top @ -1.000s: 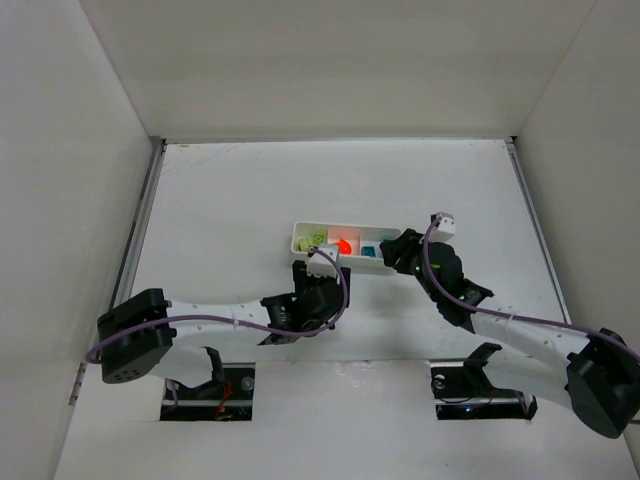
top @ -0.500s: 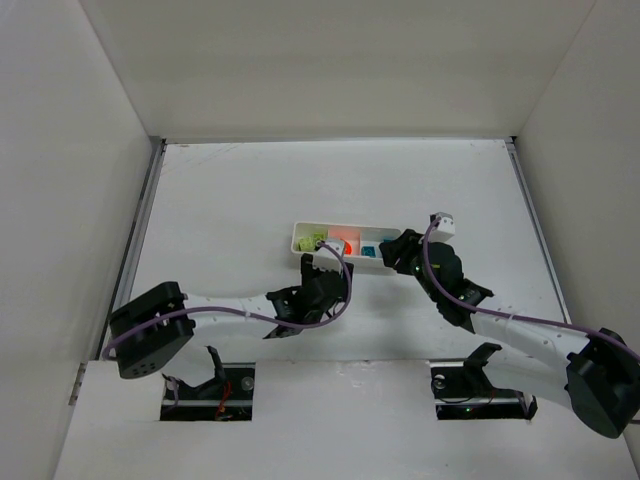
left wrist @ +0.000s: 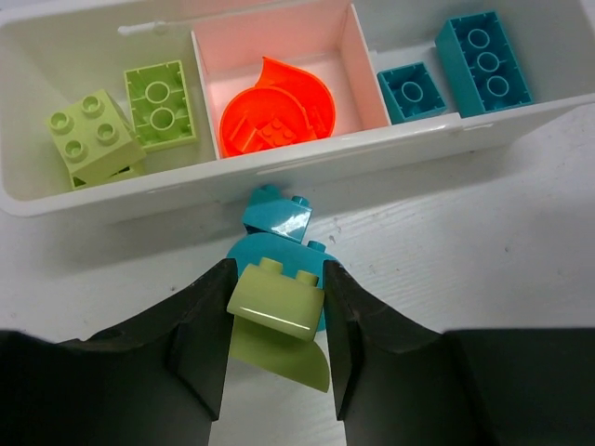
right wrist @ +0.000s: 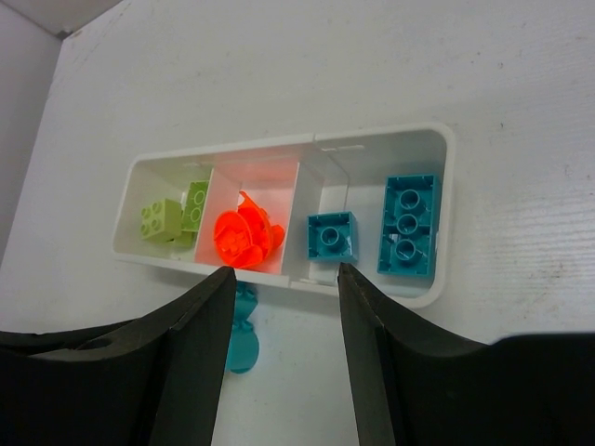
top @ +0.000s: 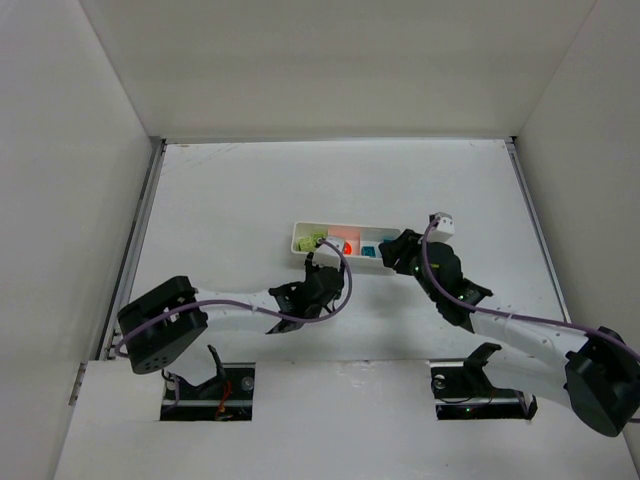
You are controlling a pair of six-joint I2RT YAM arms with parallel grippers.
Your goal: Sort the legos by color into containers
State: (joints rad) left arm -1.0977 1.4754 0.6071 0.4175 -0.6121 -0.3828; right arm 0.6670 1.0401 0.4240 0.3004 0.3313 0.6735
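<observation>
Plainly, left end effector [left wrist: 277, 279] pinching yellow-green lego [left wrist: 274, 307] (over cyan piece [left wrist: 276, 216]), right end effector [right wrist: 284, 274] agape, empty, above tray [right wrist: 444, 186].

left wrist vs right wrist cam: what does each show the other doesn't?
Left wrist only: a yellow-green piece pinched in the left gripper, atop the loose teal piece. Right wrist only: the full outline of the tray and the open, empty right gripper. Both: green bricks, orange piece and two teal bricks in separate compartments, plus the loose teal piece outside the tray.
</observation>
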